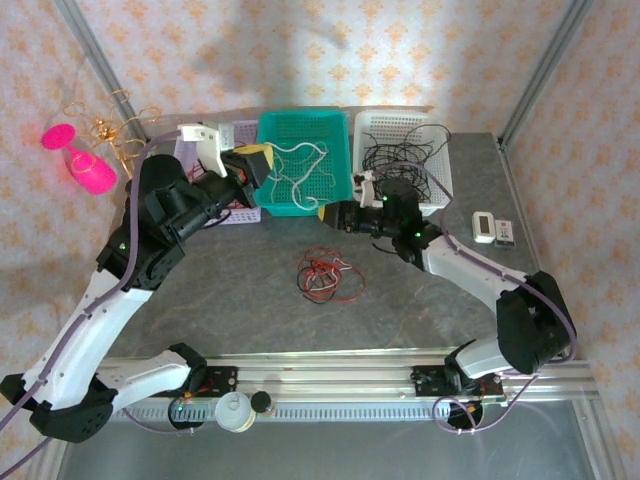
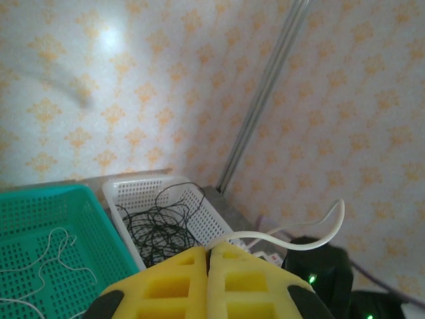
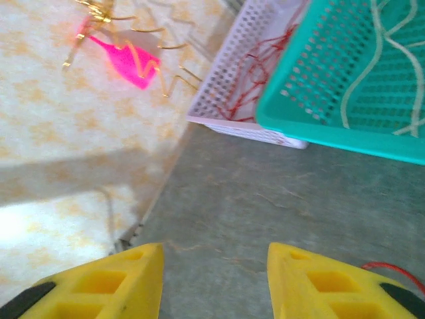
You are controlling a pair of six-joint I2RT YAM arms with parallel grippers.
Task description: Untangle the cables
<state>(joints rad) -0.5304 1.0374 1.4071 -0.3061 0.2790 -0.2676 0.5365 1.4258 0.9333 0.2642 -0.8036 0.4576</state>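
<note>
Several red cables point(image 1: 325, 272) lie on grey table point(image 1: 230, 305), floral wallpaper point(image 1: 300, 50) behind.

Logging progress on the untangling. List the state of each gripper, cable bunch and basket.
left gripper: shut on a white cable
right gripper: open, empty
red tangle: loose on the table, not held
teal basket: holds white cables
white basket: holds black cables
lavender basket: holds red cables

Floral wallpaper point(image 1: 400, 50) behind grey stone table point(image 1: 240, 290)
</note>
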